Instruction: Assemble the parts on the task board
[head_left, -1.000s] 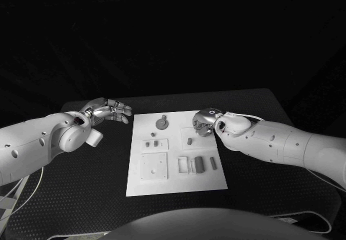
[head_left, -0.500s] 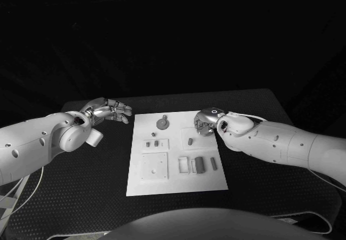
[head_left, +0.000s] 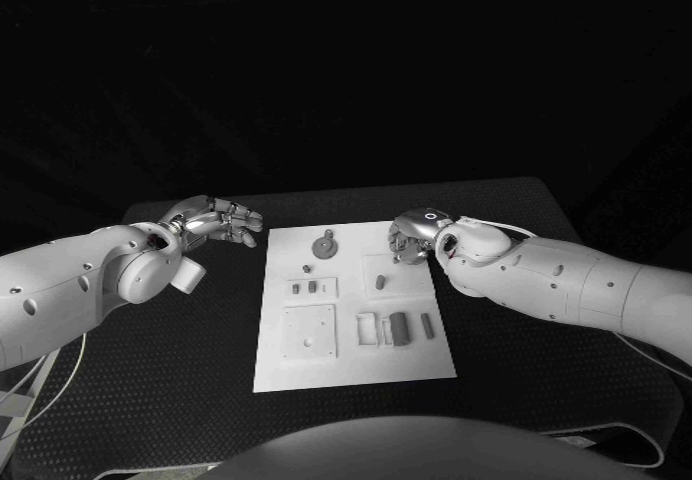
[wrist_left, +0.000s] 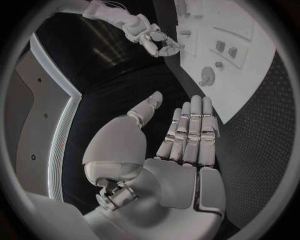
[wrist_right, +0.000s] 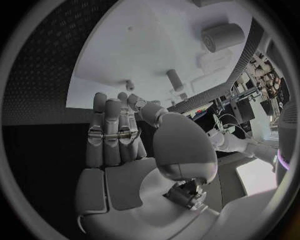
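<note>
The right hand (head_left: 414, 240), empty and unclenched, is edging rightward at frame centre; it should rise and draw back from the task board (head_left: 353, 370).

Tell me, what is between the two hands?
In the head view, the far end of the white task board, bearing one round part, lies between the left hand and right hand.

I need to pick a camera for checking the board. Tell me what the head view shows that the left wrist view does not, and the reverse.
Head view alone: the whole white rectangular task board, with the row of small grey parts at its near end. Left wrist view alone: the silver left hand from the palm side, its palm empty and fingers straight. Both: the silver right hand over the board's far right corner, and the round grey part with a tab.
</note>
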